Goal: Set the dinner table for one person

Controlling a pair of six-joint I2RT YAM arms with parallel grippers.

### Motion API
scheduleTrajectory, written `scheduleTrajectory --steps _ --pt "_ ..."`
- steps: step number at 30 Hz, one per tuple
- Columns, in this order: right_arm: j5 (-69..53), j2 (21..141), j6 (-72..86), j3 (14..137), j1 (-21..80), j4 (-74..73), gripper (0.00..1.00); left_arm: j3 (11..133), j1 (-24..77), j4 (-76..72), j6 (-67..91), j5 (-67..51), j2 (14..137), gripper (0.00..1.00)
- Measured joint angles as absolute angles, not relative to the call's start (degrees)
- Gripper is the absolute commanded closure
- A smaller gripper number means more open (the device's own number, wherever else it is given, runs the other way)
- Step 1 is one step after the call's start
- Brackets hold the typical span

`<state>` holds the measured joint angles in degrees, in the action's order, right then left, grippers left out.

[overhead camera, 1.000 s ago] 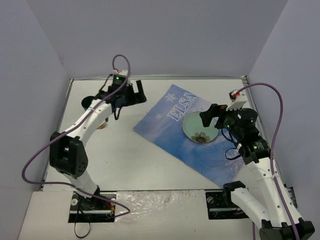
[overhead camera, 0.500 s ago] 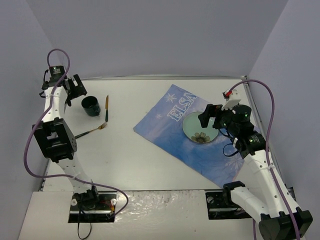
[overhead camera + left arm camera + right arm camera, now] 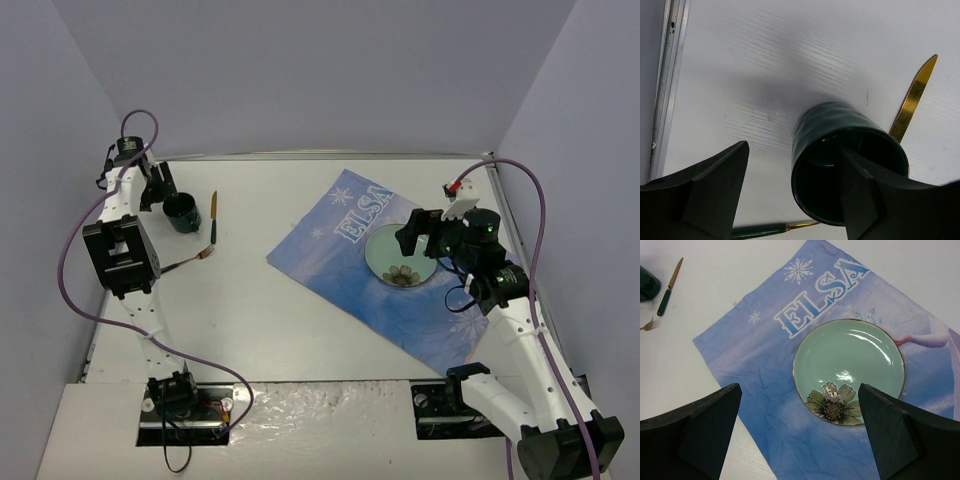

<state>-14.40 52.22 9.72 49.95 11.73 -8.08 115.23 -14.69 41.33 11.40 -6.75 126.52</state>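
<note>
Left hand (image 3: 792, 155) at the green mug (image 3: 837, 127)
Fingers apart, nothing clamped: one beside the mug, one over its mouth. Glazed, stiff, probably slick and breakable, so pinch the rim wall. It stands far left on the white desk (image 3: 765, 55), near the knife (image 3: 914, 97).

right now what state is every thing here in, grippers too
mug, upright, looks empty, not clamped
knife, lying flat beside the mug
fork, lying flat on the dinner table
placemat, spread out, askew, slightly wrinkled
plate, right side up on the placemat, empty
left gripper, open, fingers at the mug
right gripper, open above the plate, holding nothing
</note>
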Motion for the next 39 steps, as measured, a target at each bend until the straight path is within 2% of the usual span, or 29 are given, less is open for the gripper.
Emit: scheduleTrajectory --steps 7,16,19,28,39 --pt "-14.41 54.12 9.73 50.32 11.73 -8.16 0.00 115.29 -14.80 40.52 9.12 -9.58 126.80 0.51" --pt "-16.24 55.13 9.74 51.07 11.73 -8.19 0.00 114.65 -15.19 39.00 7.09 -12.36 127.73 0.58" --pt "-17.19 55.13 9.73 51.09 11.73 -8.19 0.00 114.61 -15.44 38.69 6.58 -13.08 128.80 0.65" --pt "-19.30 55.13 9.54 51.09 11.73 -8.17 0.00 114.05 -15.74 37.95 5.87 -14.18 129.67 0.99" --pt "-21.19 56.04 8.87 51.95 12.56 -8.20 0.00 110.55 -14.94 38.91 8.55 -14.43 126.60 1.00"
